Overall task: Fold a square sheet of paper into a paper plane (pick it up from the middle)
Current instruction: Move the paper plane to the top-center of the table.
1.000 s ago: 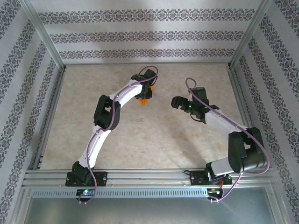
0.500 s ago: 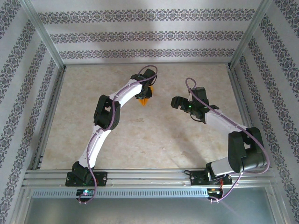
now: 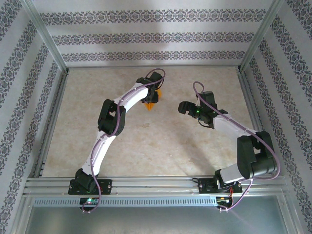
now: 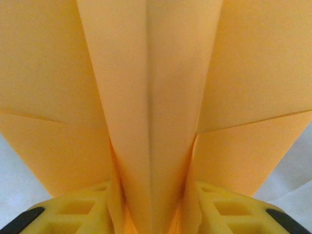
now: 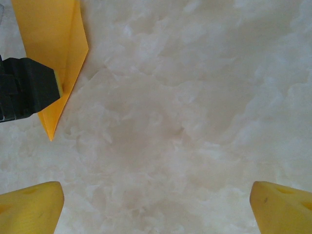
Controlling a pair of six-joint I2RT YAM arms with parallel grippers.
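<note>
Left end effector (image 3: 149, 99) hangs over the tabletop (image 3: 146, 146) in the overhead view, pinching the orange paper plane (image 3: 151, 106), probably to press its centre crease. The right end effector (image 3: 185, 107) sits nearby, spread and empty. From the left wrist, yellow fingers (image 4: 78, 217) squeeze the folded keel while smooth matte wings fan outward, sharply creased. From the right wrist, wide-apart fingertips (image 5: 29, 207) frame marbled stone, with the plane's sharp tip at upper left.
</note>
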